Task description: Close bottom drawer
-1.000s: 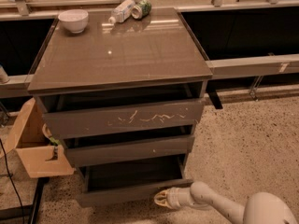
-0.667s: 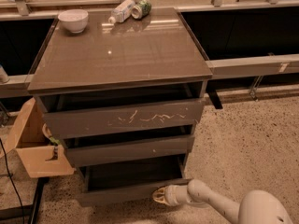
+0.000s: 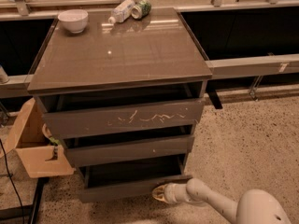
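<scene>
Where the gripper [image 3: 160,193] sits: low down, at the right end of the bottom drawer [image 3: 121,188] front, touching it or just shy of it (can't separate the two).
Gripper state: cannot tell how far open; nothing seen held.
Arm [image 3: 210,202]: white, runs from the lower right corner up-left to the gripper, close above the speckled floor [image 3: 247,139].
Bottom drawer: lowest of three in the cabinet, pulled out partway, dark inside showing behind its plain front.
Middle drawer [image 3: 128,150]: also ajar, plain dark front, shadowed gap above it.
Top drawer [image 3: 124,118]: widest front, pale scratches across the middle, ajar too.
Cabinet top [image 3: 121,50]: glossy grey-brown slab, overhangs the drawers on both sides.
On top: white bowl [image 3: 74,20] at the back left corner; bottle [image 3: 120,10] and green can [image 3: 141,8] lying on their sides at back centre, side by side (bottle left of can).
Left of cabinet: open cardboard box [image 3: 35,160] just beside the drawers, level with the middle one, flap raised on its far side; black cable [image 3: 10,171] hangs further left.
Right of cabinet: grey rail [image 3: 252,64] runs off to the right at about top height; short black bar [image 3: 214,99] slants below it, near the top drawer's right end.
Drawer path: box flanks the drawers' left side only; whether it touches them can't be told.
</scene>
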Motion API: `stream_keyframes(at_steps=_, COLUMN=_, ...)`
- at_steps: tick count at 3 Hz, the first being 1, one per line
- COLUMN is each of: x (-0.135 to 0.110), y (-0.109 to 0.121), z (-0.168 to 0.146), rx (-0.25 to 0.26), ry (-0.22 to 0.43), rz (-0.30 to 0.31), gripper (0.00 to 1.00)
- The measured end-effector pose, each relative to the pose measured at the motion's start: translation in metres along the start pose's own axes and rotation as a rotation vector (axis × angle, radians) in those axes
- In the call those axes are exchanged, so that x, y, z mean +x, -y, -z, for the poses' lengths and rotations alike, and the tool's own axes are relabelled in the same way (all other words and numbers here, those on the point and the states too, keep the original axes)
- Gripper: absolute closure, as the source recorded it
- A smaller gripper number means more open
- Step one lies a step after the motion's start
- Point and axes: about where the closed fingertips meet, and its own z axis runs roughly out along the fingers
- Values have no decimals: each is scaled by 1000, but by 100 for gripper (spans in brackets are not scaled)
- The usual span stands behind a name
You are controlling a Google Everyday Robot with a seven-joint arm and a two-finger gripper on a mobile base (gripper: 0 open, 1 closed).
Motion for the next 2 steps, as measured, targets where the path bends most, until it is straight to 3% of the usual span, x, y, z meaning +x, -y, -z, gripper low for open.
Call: stream_keyframes(at_steps=2, x=0, y=0, z=0, rx=0, ry=0, rz=0, gripper=28)
